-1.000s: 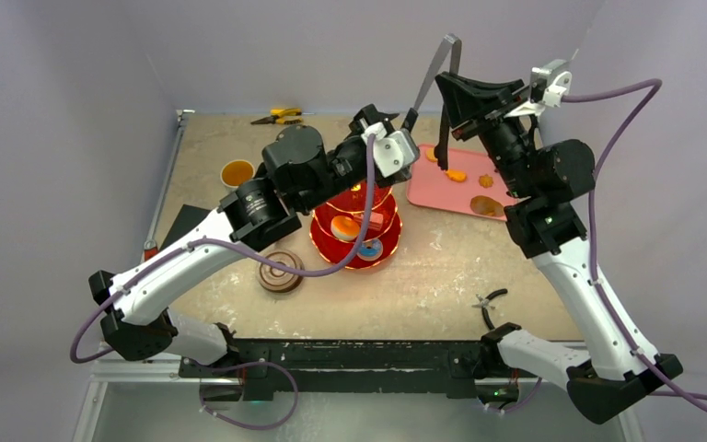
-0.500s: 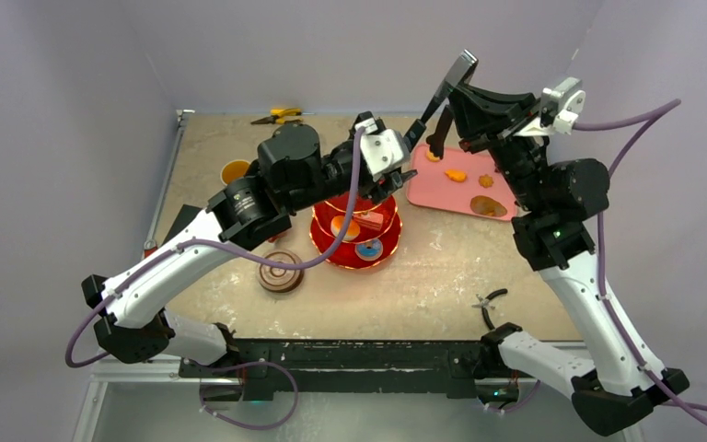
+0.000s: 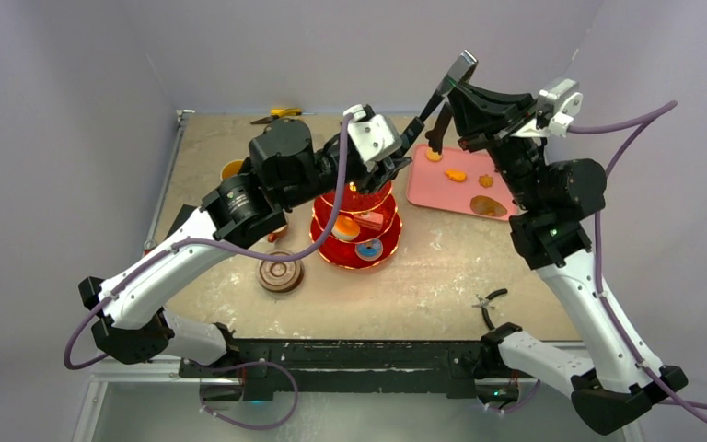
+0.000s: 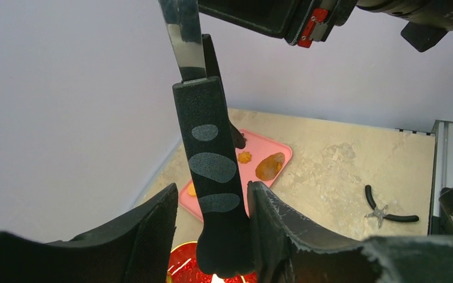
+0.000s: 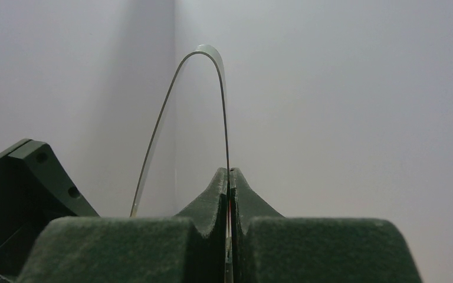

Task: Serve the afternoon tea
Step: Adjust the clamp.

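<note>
**Top external view.**
- Item 1: the right gripper (image 3: 457, 90), raised high and pinched on the upper metal part of the black tongs (image 3: 435, 136).
- Item 2: the left gripper (image 3: 403, 157), set just below and to the left of the right gripper at the tongs' lower end. Its jaw state cannot be told from this view.
- Item 3: the red stand (image 3: 359, 241), directly beneath the left gripper, with pastries (image 3: 345, 228) on its tiers.
- Item 4: the pink tray (image 3: 442, 195), below the right gripper and beside the stand, with 4 more pastries on it.
- Item 5: the orange cup (image 3: 233, 168), half hidden behind the left arm, and the brown cup (image 3: 279, 273). Both are well apart from either gripper.

**Left wrist view.**
- The left gripper (image 4: 215, 236) is spread, with 1 padded tong arm (image 4: 209, 159) standing between its fingers.
- A gap shows on 1 side of the arm. On the other side the arm appears to touch the finger.
- The tongs' long axis runs steeply upward, out of this gripper and towards the right one.
- The stand (image 4: 183, 268) glows just under the tip. The tray (image 4: 258, 147) lies beyond it.

**Right wrist view.**
- The right gripper (image 5: 230, 194) is pressed together on 1 metal blade of the tongs. The sprung bend (image 5: 212, 56) arches above the fingers.

**Judgement.** The coming move is judged to turn on the tong arm lying lengthwise in the left gripper's gap. The left arm is the nearer one to the stand.
</note>
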`<state>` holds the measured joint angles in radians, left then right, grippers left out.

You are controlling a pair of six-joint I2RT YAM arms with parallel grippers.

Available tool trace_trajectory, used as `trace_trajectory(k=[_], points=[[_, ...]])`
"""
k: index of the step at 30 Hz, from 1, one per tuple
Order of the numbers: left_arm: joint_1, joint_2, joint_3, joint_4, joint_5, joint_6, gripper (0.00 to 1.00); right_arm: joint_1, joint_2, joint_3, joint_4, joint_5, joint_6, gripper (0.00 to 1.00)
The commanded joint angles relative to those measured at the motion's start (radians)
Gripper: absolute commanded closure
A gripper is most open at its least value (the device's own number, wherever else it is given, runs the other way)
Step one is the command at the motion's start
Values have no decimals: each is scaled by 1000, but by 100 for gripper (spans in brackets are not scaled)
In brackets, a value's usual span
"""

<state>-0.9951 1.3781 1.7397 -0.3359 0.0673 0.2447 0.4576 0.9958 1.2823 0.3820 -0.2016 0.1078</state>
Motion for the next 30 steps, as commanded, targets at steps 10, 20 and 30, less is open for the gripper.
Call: trace_trajectory(k=[10,20,30], points=[[7,7,14,90,-20,60,80,8,12,-14,42,-15,-12,100],[7,-27,-43,159,-32,108,100,8,28,35,-47,-15,72,53],[9,-71,-93,230,-18,100,100,7,-12,60,-299,-34,124,2]])
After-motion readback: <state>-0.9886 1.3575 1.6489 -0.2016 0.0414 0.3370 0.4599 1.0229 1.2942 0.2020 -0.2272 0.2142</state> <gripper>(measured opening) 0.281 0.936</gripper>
